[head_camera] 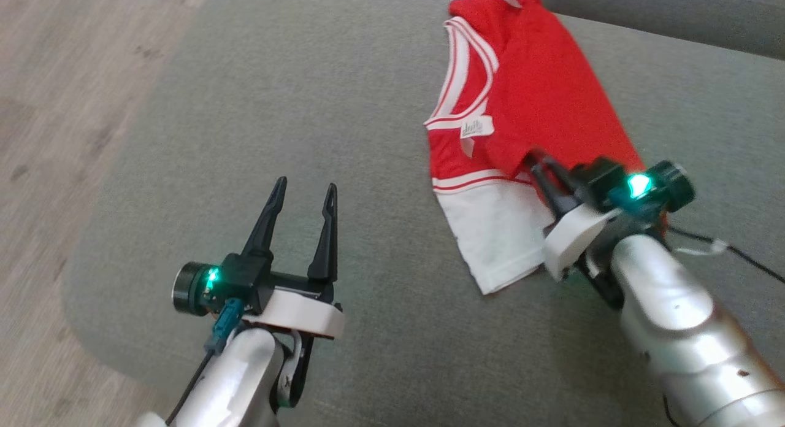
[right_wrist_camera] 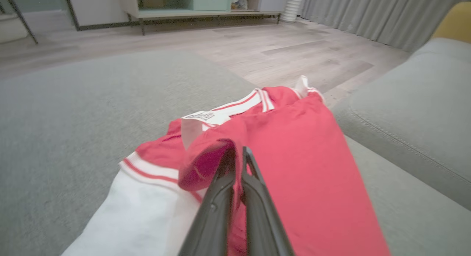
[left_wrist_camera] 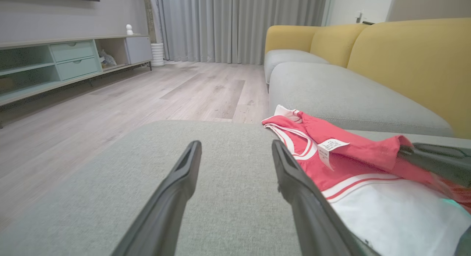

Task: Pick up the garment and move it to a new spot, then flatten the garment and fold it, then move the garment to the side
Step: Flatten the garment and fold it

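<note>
Head cam looking down, wrist cams low, close, share garment (head_camera: 539, 96)

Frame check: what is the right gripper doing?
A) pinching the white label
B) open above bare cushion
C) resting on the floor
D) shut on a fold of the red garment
D: the right gripper has its fingers pressed together on a raised fold of the red garment, apart from the white label.

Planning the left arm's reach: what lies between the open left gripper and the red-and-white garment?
Just bare grey woven cushion, seen in the head view, from left gripper to red-and-white garment.
</note>
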`<state>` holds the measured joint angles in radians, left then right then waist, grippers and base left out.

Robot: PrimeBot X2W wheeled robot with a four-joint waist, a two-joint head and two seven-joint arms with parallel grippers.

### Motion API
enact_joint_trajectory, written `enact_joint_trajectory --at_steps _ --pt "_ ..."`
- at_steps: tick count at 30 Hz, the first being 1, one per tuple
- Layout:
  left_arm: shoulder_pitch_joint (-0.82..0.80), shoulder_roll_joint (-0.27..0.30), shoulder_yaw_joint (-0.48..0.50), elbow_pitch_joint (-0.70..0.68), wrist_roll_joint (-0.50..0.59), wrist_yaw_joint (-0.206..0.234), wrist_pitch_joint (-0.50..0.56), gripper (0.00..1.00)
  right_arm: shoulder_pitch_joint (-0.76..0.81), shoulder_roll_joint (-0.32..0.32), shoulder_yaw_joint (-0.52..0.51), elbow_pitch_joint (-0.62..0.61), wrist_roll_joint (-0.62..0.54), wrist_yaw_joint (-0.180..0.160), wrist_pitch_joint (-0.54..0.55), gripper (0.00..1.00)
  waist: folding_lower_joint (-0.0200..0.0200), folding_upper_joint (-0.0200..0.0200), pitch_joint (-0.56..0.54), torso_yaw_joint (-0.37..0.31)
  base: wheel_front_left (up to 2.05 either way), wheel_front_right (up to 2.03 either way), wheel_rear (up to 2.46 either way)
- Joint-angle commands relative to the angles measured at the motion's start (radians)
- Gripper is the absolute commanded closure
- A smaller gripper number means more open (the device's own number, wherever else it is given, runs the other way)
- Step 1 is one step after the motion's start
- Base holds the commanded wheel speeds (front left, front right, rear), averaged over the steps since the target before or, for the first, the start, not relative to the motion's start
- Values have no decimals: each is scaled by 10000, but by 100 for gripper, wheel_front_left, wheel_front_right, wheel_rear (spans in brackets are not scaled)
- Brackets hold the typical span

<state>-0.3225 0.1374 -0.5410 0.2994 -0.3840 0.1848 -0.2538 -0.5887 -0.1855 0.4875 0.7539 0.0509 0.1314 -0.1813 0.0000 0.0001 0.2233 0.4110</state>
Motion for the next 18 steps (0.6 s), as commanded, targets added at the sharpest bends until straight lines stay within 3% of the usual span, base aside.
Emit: enact_joint_trajectory --at_steps 1,5,10,18 --pt "-156 127 430 -248 127 7 -80 0 -410 134 -86 -344 148 -7 -136 100 0 -1 -74 -189 0 0 0" --pt "-158 122 525 -280 221 -45 -80 0 -700 -321 -1184 -860 936 -7 64 100 0 -1 -32 -652 0 0 0" --pt "-277 20 547 -275 313 -112 -80 0 -1257 -1365 -2259 -1542 1601 -7 772 100 0 -1 198 -918 0 0 0" --pt "-649 -343 421 -208 459 -341 -80 0 -2782 -3044 -3329 -1165 1706 -7 2093 100 0 -1 720 -515 0 0 0"
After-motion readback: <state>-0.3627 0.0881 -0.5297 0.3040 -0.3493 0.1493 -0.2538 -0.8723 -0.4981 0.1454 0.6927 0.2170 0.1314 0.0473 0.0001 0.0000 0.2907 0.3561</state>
